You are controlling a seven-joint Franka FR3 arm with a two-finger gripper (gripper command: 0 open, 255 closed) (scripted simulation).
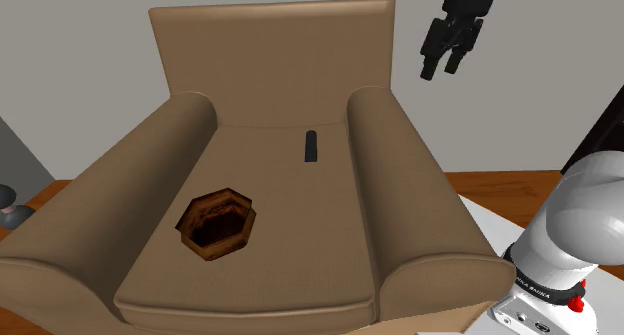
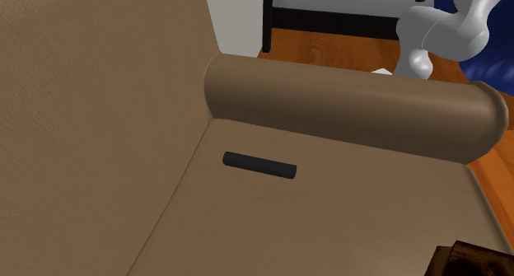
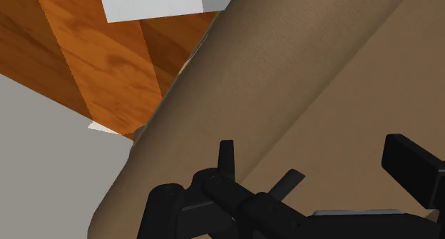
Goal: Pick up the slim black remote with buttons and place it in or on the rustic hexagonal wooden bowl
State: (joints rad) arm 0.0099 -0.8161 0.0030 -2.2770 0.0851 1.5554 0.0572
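Tan armchair (image 1: 300, 243); black remote (image 1: 311, 145); dark brown bowl (image 1: 218, 223); orange wooden floor (image 3: 107, 52); black gripper (image 1: 444, 60).

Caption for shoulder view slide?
Open black end effector hovers above tan armchair; slim black remote and hexagonal wooden bowl lie apart on seat.

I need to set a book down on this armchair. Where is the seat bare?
On the seat, bare room lies between the wooden bowl and the armrest at the shoulder view's right, and in the back corner behind the bowl. Tightest: beside the black remote, near that armrest.
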